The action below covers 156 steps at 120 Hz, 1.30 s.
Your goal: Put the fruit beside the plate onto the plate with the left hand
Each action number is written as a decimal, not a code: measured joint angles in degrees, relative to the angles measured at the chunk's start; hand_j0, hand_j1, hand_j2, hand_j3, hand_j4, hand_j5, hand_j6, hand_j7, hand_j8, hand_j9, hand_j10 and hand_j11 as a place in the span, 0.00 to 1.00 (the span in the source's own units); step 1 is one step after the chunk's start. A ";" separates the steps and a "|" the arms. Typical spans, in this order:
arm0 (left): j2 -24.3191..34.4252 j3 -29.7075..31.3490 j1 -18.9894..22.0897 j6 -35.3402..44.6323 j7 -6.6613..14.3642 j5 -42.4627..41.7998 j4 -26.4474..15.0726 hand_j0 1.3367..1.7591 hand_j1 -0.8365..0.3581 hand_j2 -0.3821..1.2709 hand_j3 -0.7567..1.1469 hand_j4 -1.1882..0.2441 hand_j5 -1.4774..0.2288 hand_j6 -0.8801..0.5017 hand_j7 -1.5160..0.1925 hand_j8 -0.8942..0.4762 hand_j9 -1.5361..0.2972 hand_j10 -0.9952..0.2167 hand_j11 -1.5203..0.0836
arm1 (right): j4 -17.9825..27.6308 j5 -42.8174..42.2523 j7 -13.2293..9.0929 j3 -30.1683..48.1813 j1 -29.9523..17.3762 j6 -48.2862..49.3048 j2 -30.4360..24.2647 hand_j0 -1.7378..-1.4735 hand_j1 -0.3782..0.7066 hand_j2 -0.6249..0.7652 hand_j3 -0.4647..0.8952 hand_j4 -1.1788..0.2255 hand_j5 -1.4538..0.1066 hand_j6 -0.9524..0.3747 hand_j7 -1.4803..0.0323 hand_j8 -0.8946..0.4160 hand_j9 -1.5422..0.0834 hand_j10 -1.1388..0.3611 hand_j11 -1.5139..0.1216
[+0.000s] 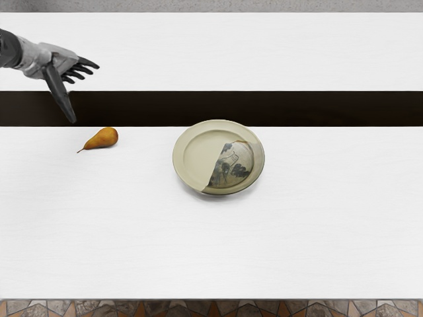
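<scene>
A small orange-brown pear (102, 139) lies on its side on the white table, stem pointing left, to the left of the plate. The cream plate (192, 153) with a grey-green painted patch sits near the table's middle and holds nothing. My left hand (69, 82) hovers at the upper left, above and behind the pear, well apart from it. Its fingers (82, 67) are spread and its thumb points down toward the table; it holds nothing. The right arm does not show.
A dark gap (264, 108) runs across between the near table and a second white surface (231, 53) behind it. The near table's front edge (211, 298) borders a tiled floor.
</scene>
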 joint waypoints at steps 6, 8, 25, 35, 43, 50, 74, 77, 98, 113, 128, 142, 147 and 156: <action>0.00 3.61 -2.26 0.01 0.60 -2.38 -1.00 0.76 0.99 0.23 0.40 0.83 0.87 0.63 0.89 0.65 0.84 0.82 0.95 | 0.00 0.00 0.00 0.00 0.00 0.00 0.00 0.30 0.05 0.45 0.34 0.82 0.91 0.70 0.96 0.66 0.93 0.74 0.91; 0.00 5.05 -2.97 0.01 0.77 -3.35 -1.45 0.76 0.99 0.23 0.40 0.83 0.87 0.63 0.89 0.65 0.84 0.82 0.95 | 0.00 0.00 -0.01 0.00 0.00 0.00 0.00 0.30 0.05 0.45 0.34 0.82 0.91 0.70 0.96 0.66 0.93 0.74 0.91; 0.09 15.37 -6.16 0.01 2.68 -9.85 -6.69 0.76 0.99 0.23 0.40 0.83 0.87 0.63 0.89 0.65 0.84 0.82 0.95 | 0.00 0.01 0.01 0.00 0.00 0.00 0.00 0.30 0.05 0.45 0.34 0.82 0.91 0.70 0.96 0.66 0.93 0.74 0.91; -0.04 18.83 -6.93 0.01 4.60 -11.65 -9.26 0.76 0.99 0.23 0.40 0.83 0.87 0.63 0.89 0.65 0.84 0.82 0.95 | 0.00 0.00 0.01 0.01 0.00 0.00 0.00 0.30 0.05 0.45 0.34 0.82 0.91 0.70 0.96 0.66 0.93 0.74 0.91; -1.19 21.06 -7.87 0.00 5.83 -12.36 -10.68 0.76 0.99 0.23 0.40 0.83 0.87 0.63 0.89 0.65 0.84 0.82 0.95 | 0.00 0.00 0.01 0.00 0.00 0.00 0.00 0.30 0.05 0.45 0.34 0.82 0.91 0.70 0.96 0.66 0.93 0.74 0.91; -1.64 23.56 -9.78 0.01 6.52 -13.47 -11.58 0.76 0.99 0.23 0.40 0.83 0.87 0.63 0.89 0.65 0.84 0.82 0.95 | 0.00 -0.01 0.01 0.00 0.00 0.00 0.00 0.30 0.05 0.45 0.34 0.82 0.91 0.70 0.96 0.66 0.93 0.74 0.91; -2.22 28.64 -13.46 1.80 7.33 -16.23 -12.83 0.76 0.99 0.23 0.40 0.83 0.87 0.64 0.89 0.65 0.84 0.82 0.95 | 0.00 -0.02 0.01 0.00 0.00 0.00 0.00 0.30 0.05 0.45 0.34 0.82 0.91 0.70 0.96 0.66 0.93 0.74 0.91; -2.54 29.05 -13.59 2.42 7.36 -16.34 -12.88 0.76 0.99 0.23 0.40 0.83 0.87 0.64 0.89 0.65 0.84 0.82 0.95 | 0.00 -0.03 0.02 0.00 0.00 0.00 0.00 0.30 0.05 0.45 0.34 0.82 0.91 0.70 0.96 0.66 0.93 0.74 0.91; -6.73 31.43 -13.74 8.65 7.59 -16.67 -12.87 0.76 0.99 0.23 0.40 0.83 0.87 0.64 0.89 0.65 0.84 0.82 0.95 | 0.00 -0.02 -0.02 0.00 0.00 0.00 0.00 0.30 0.05 0.45 0.34 0.82 0.91 0.70 0.96 0.66 0.93 0.74 0.91; -10.37 33.18 -13.71 13.53 8.77 -16.73 -12.57 0.76 0.99 0.23 0.40 0.83 0.87 0.64 0.89 0.65 0.84 0.82 0.95 | 0.00 0.00 -0.01 0.00 0.00 0.00 0.00 0.30 0.05 0.45 0.34 0.82 0.91 0.70 0.96 0.66 0.93 0.74 0.91; -13.20 34.45 -13.22 19.40 11.01 -16.77 -12.23 0.76 0.99 0.23 0.40 0.83 0.87 0.64 0.89 0.65 0.84 0.82 0.95 | 0.00 0.01 0.00 0.00 0.00 0.00 0.00 0.30 0.05 0.45 0.34 0.82 0.91 0.70 0.96 0.66 0.93 0.74 0.91; -15.28 34.89 -12.32 24.06 13.23 -16.82 -11.60 0.76 0.99 0.23 0.40 0.83 0.87 0.64 0.89 0.65 0.84 0.82 0.95 | 0.00 0.00 0.00 0.00 0.00 0.00 0.00 0.30 0.05 0.45 0.34 0.82 0.91 0.70 0.96 0.66 0.93 0.74 0.91; -15.97 34.93 -12.01 25.37 13.80 -16.83 -11.29 0.76 0.99 0.23 0.40 0.83 0.87 0.64 0.89 0.65 0.84 0.82 0.95 | 0.00 0.01 0.00 0.00 0.00 0.00 0.00 0.30 0.05 0.45 0.34 0.82 0.91 0.70 0.96 0.66 0.93 0.74 0.91; -17.62 34.92 -10.74 27.47 14.39 -16.98 -10.25 0.76 0.99 0.23 0.40 0.83 0.87 0.64 0.89 0.65 0.84 0.82 0.95 | 0.00 0.01 -0.01 0.00 0.00 0.00 0.00 0.30 0.05 0.45 0.34 0.82 0.91 0.70 0.96 0.66 0.93 0.74 0.91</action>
